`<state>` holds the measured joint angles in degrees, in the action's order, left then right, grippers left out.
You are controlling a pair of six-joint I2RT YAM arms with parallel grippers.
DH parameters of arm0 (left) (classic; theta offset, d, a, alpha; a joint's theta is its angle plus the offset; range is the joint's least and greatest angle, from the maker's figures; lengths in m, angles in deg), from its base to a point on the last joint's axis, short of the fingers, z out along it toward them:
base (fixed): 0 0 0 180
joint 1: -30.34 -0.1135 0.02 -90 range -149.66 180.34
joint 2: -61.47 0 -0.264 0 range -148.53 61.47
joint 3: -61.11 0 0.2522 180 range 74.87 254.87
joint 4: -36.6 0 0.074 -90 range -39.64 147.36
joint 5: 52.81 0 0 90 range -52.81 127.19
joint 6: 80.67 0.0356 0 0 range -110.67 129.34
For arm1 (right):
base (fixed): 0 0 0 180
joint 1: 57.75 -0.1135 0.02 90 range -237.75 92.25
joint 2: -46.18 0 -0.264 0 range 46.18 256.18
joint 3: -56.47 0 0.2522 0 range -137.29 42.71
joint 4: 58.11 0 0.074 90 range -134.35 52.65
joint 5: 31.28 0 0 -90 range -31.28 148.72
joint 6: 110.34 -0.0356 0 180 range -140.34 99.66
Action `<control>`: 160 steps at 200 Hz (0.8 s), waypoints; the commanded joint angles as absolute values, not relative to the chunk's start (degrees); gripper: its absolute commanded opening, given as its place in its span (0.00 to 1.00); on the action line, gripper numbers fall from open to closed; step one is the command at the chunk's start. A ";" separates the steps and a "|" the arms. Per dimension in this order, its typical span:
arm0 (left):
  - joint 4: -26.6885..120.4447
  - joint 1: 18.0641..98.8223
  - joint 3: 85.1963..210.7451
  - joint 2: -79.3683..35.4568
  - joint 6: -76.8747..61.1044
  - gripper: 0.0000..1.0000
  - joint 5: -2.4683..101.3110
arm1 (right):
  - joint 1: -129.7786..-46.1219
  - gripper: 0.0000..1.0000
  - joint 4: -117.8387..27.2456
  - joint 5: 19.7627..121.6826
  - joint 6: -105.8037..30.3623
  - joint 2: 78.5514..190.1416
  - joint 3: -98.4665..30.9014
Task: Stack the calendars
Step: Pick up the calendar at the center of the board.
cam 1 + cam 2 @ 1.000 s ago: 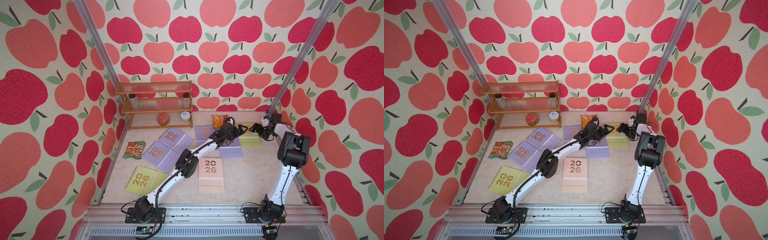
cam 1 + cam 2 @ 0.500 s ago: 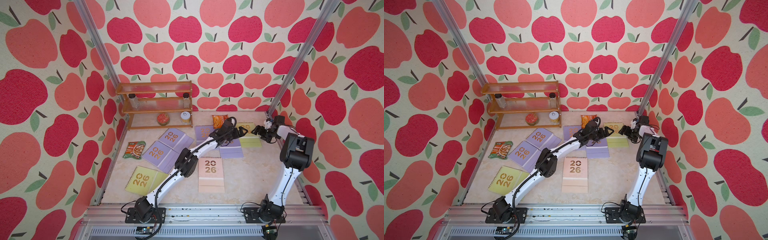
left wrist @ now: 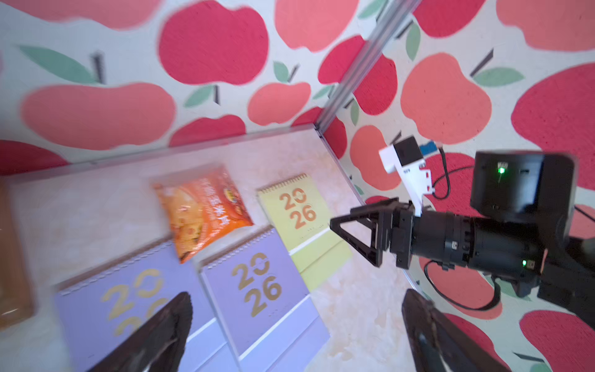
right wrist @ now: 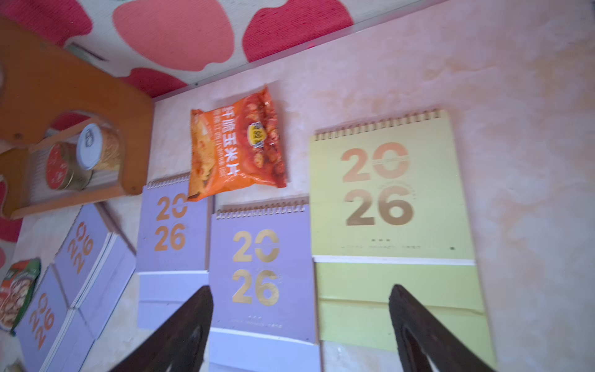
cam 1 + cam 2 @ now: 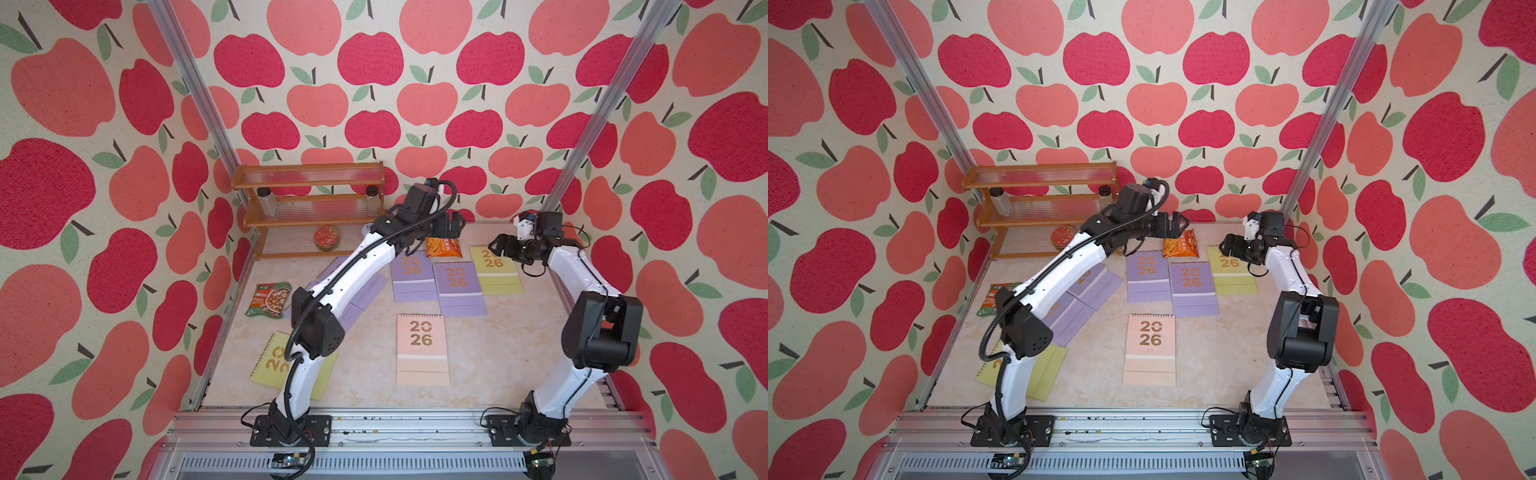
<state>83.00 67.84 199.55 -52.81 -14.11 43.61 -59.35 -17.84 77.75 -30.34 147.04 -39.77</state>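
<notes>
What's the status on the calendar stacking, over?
Left hand open, empty, near orange snack packet. Right hand open, empty, near far yellow-green calendar. Calendars spread flat, unstacked. Packet overlaps a lavender calendar corner.

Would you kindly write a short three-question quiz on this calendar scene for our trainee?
1. True or false: the orange packet overlaps a corner of a lavender calendar.
2. How many lavender calendars are there?
3. The left gripper is: A) open and empty; B) shut on a calendar; C) shut on the packet.

Key: 1 true; 2 four; 3 A.
</notes>
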 commanded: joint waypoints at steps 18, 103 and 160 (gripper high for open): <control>96.00 54.33 175.74 -30.10 -19.61 1.00 33.18 | -74.32 0.88 -15.45 79.54 -26.93 143.77 -36.97; 129.43 49.42 145.58 18.39 -50.91 1.00 21.75 | -105.35 0.88 -15.45 84.35 -27.73 154.89 -49.04; 146.04 49.42 137.63 32.00 -63.95 1.00 21.93 | -114.08 0.87 -14.64 89.92 -28.88 164.38 -57.75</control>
